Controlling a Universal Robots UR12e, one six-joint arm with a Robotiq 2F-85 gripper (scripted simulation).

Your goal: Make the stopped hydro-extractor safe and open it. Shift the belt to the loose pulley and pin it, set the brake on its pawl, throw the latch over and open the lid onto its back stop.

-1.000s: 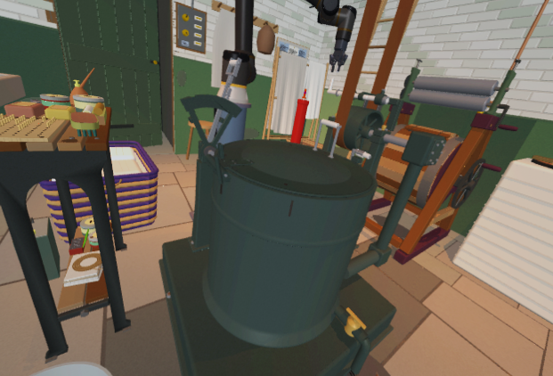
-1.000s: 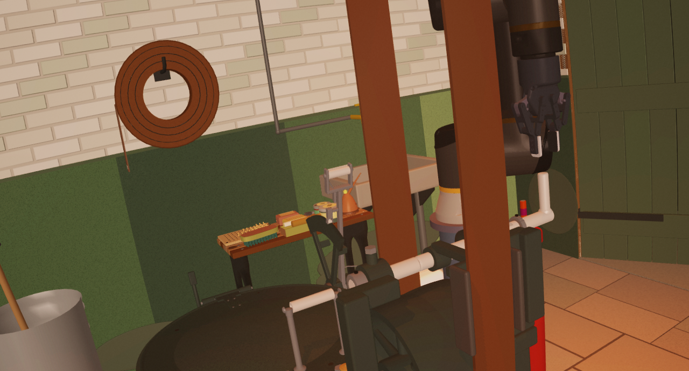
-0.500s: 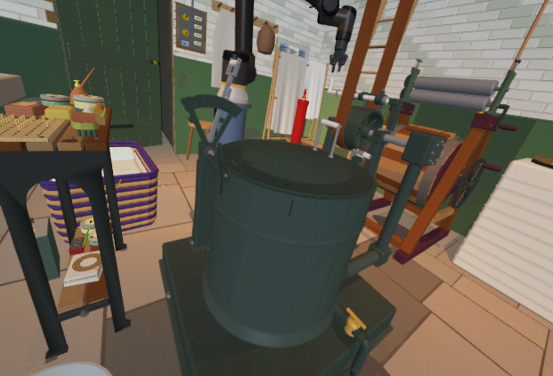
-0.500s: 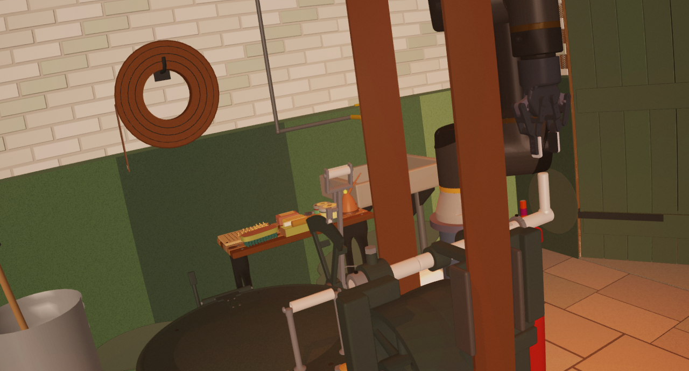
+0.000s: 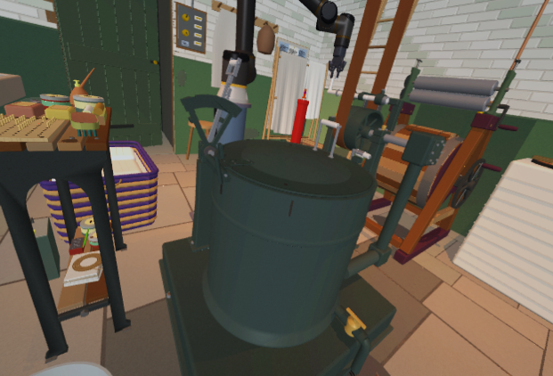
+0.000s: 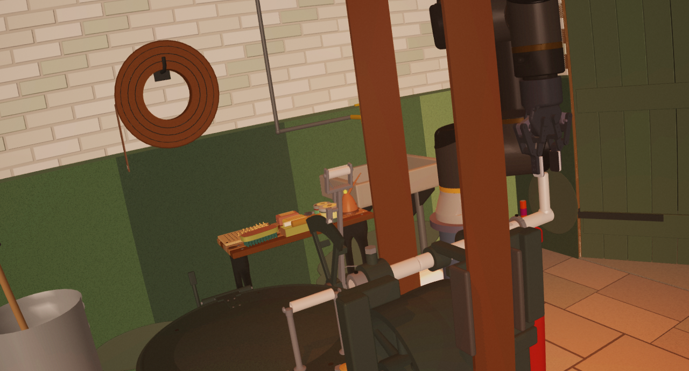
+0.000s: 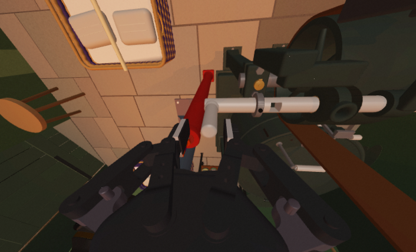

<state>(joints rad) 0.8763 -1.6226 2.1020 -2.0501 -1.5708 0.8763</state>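
My gripper is open and empty, pointing down just above the upturned white handle at the end of the belt shifter rod. The rod runs through dark green brackets beside the brown drive belt. A collar with a small hole sits on the rod. The dark green extractor drum stands with its lid down; a white lid handle stands at the lid's far edge. The toothed brake quadrant and lever rise at the drum's left.
The red cylinder stands on the floor right below my gripper. The drive belt's two runs rise beside it. A purple-banded basket of linen, a stool, a worktable and a mangle surround the machine.
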